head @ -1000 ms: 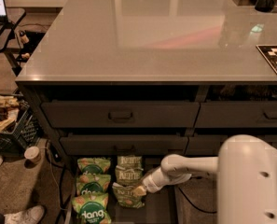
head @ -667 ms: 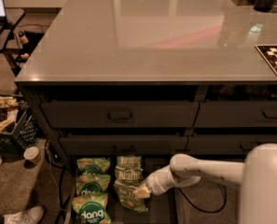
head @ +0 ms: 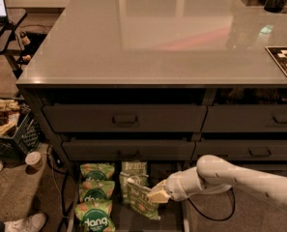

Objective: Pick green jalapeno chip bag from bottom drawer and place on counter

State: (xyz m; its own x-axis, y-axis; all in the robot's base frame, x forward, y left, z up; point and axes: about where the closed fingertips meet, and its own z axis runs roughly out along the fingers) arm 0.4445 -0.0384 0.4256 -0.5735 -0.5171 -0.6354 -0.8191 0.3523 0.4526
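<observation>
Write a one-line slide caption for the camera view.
Gripper lifting the chip bag from the open bottom drawer, below the counter; dang bags lie alongside.

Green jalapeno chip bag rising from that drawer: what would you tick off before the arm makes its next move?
1. Bottom drawer open: ok.
2. Tool rising from the drawer, at the right edge of the green jalapeno chip bag: ok.
3. Firm hold on the bag: cannot tell.
4. Dang bags lie left of the bag, apart from the tool: ok.
5. Counter has bare surface near its front edge: ok.
</observation>
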